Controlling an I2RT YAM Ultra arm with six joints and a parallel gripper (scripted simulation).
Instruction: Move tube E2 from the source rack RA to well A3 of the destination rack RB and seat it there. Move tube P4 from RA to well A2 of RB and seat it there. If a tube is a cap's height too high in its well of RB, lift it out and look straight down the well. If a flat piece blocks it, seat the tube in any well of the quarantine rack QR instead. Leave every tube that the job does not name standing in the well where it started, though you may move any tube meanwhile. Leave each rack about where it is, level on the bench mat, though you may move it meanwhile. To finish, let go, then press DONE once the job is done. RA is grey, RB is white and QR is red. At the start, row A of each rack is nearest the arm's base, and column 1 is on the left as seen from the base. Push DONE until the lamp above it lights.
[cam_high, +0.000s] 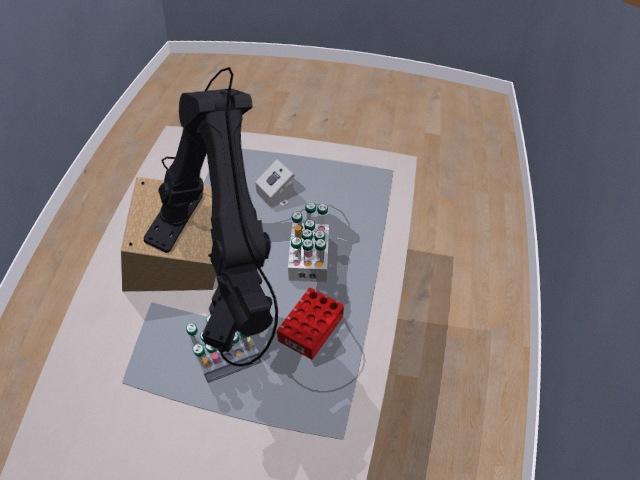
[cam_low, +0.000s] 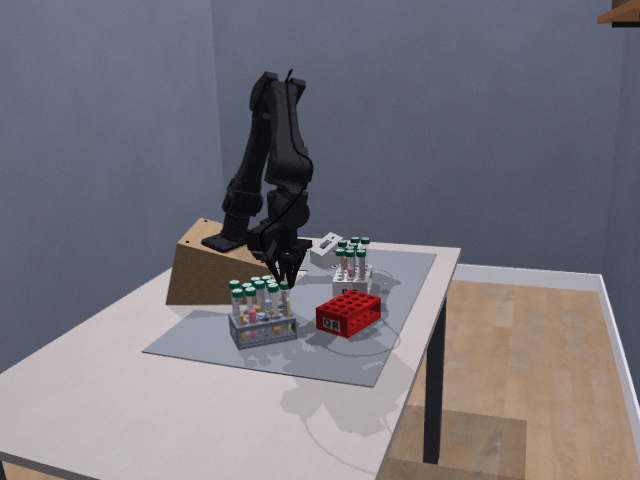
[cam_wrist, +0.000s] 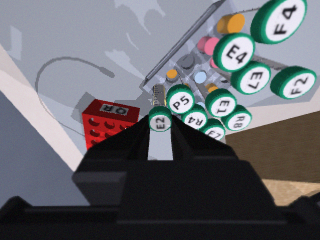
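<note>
My gripper (cam_low: 287, 286) (cam_wrist: 160, 119) points down at the source rack RA and is shut on tube E2 (cam_wrist: 160, 120) just at its green cap. The tube is upright at the rack's end near the red rack; its lower end appears to be in the rack. The grey rack RA (cam_high: 232, 371) (cam_low: 266, 342) (cam_wrist: 185, 45) holds several other green-capped tubes. Tube P4's label is not visible among them. The white rack RB (cam_high: 294, 274) (cam_low: 338, 284) holds several tubes whose labels are too small to read. The red rack QR (cam_high: 307, 350) (cam_low: 356, 322) (cam_wrist: 131, 120) shows no tubes.
Tube P5 (cam_wrist: 180, 100) stands close beside E2, with tube R4 (cam_wrist: 194, 119) near it. The white button box (cam_high: 266, 189) (cam_low: 321, 258) sits beyond RB. The wooden arm base (cam_high: 165, 268) (cam_low: 217, 281) stands left of the racks.
</note>
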